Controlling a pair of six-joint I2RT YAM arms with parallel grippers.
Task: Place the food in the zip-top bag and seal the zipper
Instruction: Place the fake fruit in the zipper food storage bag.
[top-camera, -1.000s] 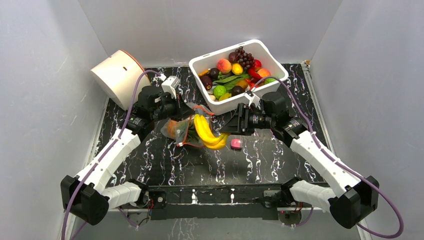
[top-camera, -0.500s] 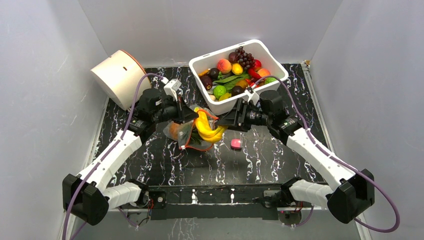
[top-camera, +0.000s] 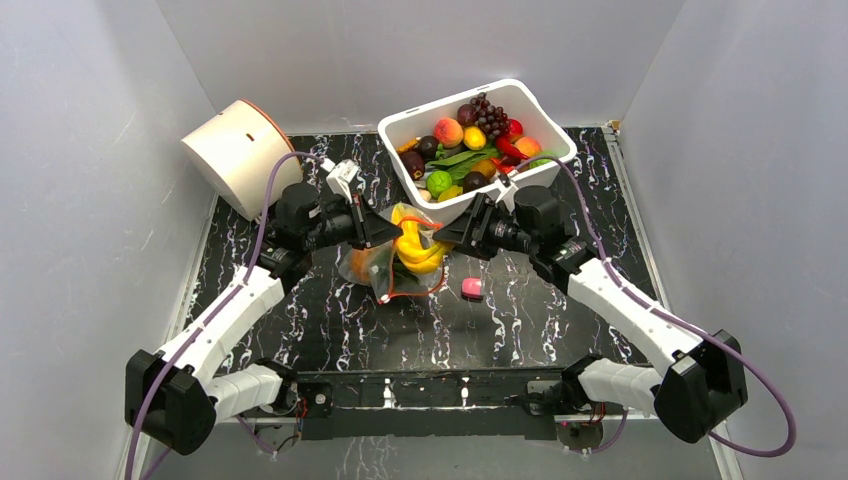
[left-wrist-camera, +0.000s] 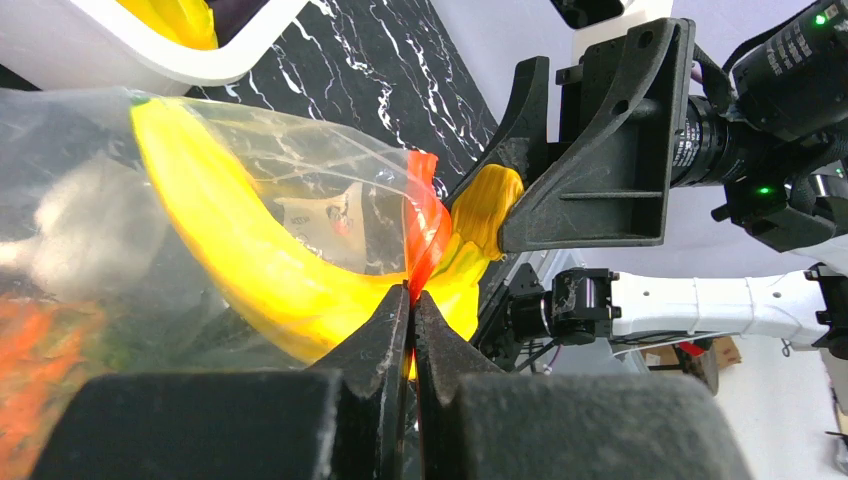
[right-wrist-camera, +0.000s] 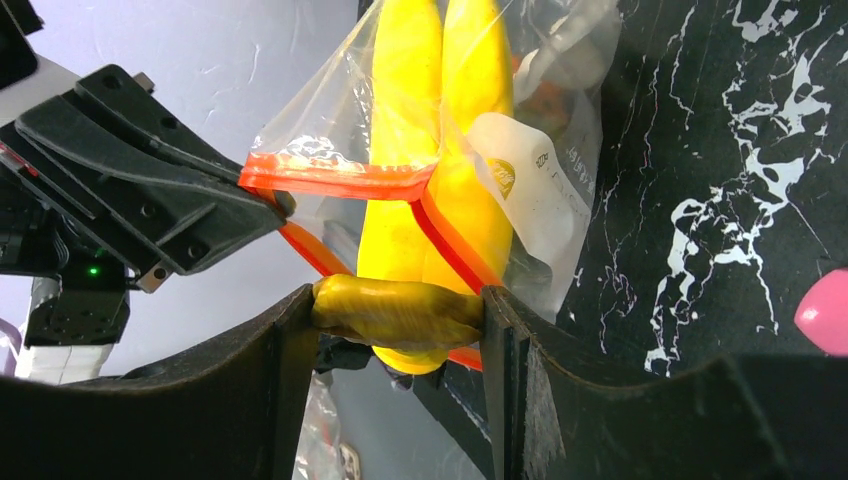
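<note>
The zip-top bag (top-camera: 392, 270) hangs clear and floppy at mid-table, lifted by its mouth. My left gripper (left-wrist-camera: 412, 292) is shut on the zipper (left-wrist-camera: 426, 210), the red-orange strip. The yellow banana bunch (top-camera: 414, 246) pokes down through the open mouth, its body behind the clear film (right-wrist-camera: 440, 90). My right gripper (right-wrist-camera: 400, 315) is shut on the bunch's brownish stem (right-wrist-camera: 398, 310), just outside the zipper (right-wrist-camera: 340, 178). An orange pineapple (top-camera: 357, 263) shows blurred inside the bag (left-wrist-camera: 40, 370). In the top view both grippers, left (top-camera: 386, 229) and right (top-camera: 446, 232), face each other.
A white bin (top-camera: 402, 128) full of toy fruit stands right behind the grippers. A small pink block (top-camera: 471, 288) lies on the black marbled table, near the right gripper (right-wrist-camera: 825, 312). A white cylinder (top-camera: 236, 150) lies tipped at the back left.
Both grippers drew closer together. The banana bunch moved further into the bag's mouth.
</note>
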